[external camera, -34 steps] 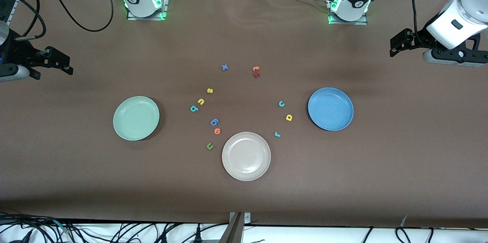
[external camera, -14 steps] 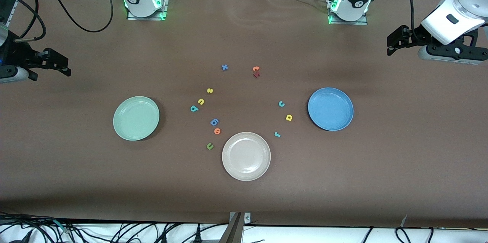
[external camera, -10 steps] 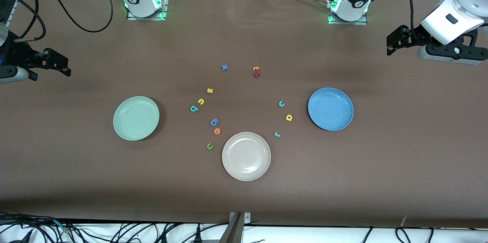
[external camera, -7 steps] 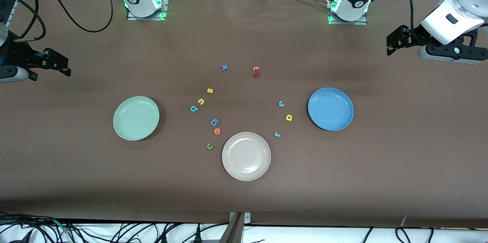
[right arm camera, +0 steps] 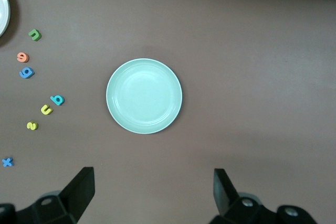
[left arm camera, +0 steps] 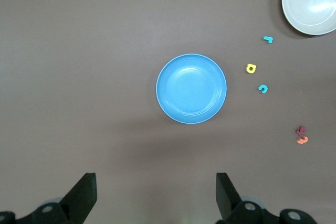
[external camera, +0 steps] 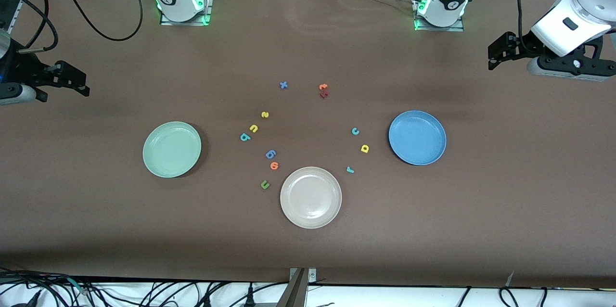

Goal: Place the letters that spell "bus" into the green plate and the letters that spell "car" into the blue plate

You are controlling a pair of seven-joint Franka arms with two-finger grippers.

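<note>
Covering the whole scene, the brown table (external camera: 481, 211) carries three plates and a scatter of foam letters. The green plate (external camera: 172, 149) lies toward the right arm's end, the blue plate (external camera: 417, 137) toward the left arm's end, and the beige-white plate (external camera: 311, 197) sits between them, nearer the front camera; all three hold nothing. The left gripper (external camera: 492, 56) hangs over bare table at the left arm's end, its fingers (left arm camera: 84, 195) spread wide apart and holding nothing. The right gripper (external camera: 84, 86) hangs over bare table at the right arm's end, its fingers (right arm camera: 80, 188) likewise wide apart and empty.

The teal "b" (external camera: 245, 137), yellow "u" (external camera: 253, 128) and yellow "s" (external camera: 264, 114) lie in a short row between the green plate and the table's middle. The teal "c" (external camera: 355, 131), yellow "a" (external camera: 365, 148) and teal "r" (external camera: 350, 169) lie in a loose line just beside the blue plate. A blue rounded letter (external camera: 271, 154), an orange rounded letter (external camera: 274, 166) and a dark green "u" (external camera: 265, 184) lie near the beige-white plate. Farther from the camera lie a blue "x" (external camera: 283, 85) and an orange "t" (external camera: 323, 87) touching a dark red letter (external camera: 324, 95).
</note>
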